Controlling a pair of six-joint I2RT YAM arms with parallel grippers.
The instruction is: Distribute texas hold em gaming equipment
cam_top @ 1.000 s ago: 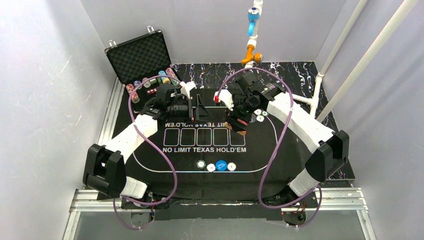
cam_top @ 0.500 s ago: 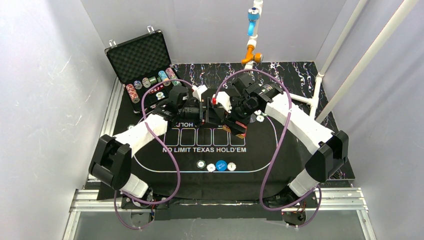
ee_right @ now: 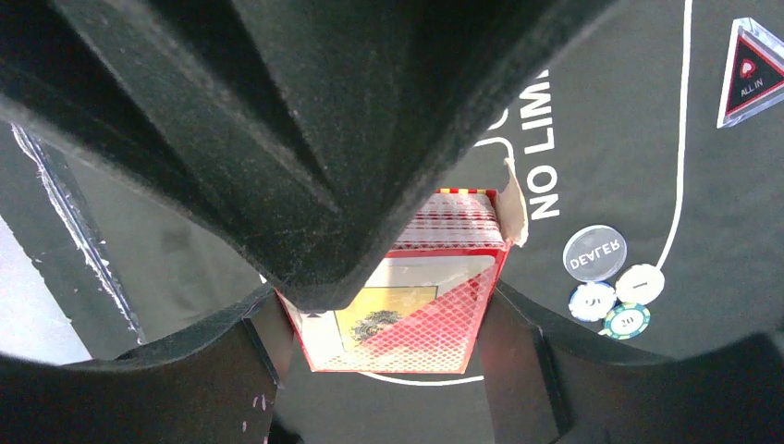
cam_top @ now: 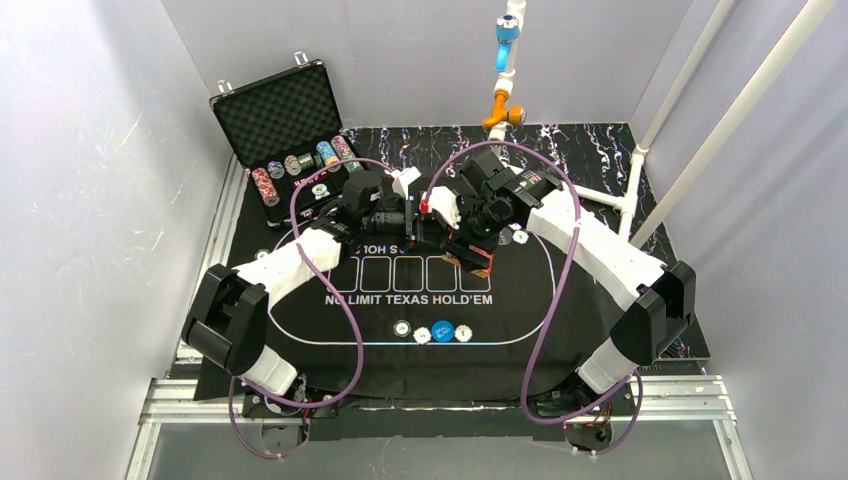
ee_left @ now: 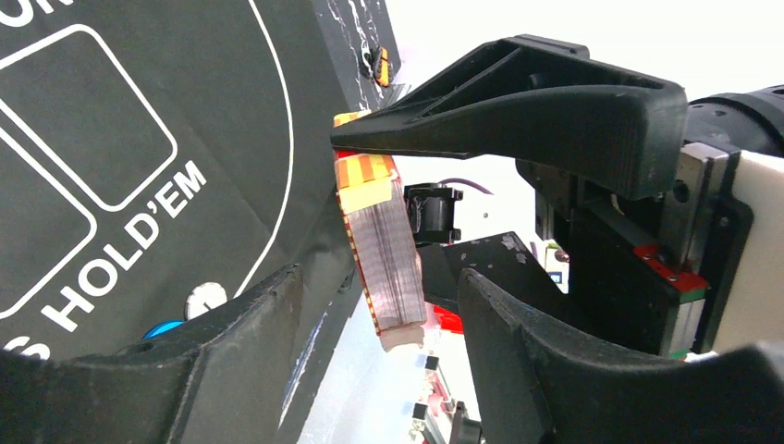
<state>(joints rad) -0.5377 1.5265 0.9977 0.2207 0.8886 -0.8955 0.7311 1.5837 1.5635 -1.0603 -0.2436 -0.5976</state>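
A black mat [cam_top: 505, 310] printed NO LIMIT TEXAS HOLD'EM lies on the marbled black desk [cam_top: 590, 140]. An open foam-lined case [cam_top: 277, 113] (lid tilted back) stands far left; white pipes [cam_top: 735, 110] slant at right.

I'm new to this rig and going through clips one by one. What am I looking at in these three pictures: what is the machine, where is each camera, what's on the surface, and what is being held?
The machine is two white robot arms bolted side by side, each ending in a two-finger gripper. The wide picture is taken from above and behind them. The other two come from cameras on the wrists. Under the arms lies a black mat printed for Texas Hold'em, with an open case of striped chips at the far left and small round buttons nearer the arms' bases. The right gripper is shut on a red card box whose flap is open. The left gripper is open, with its fingers on either side of that box.
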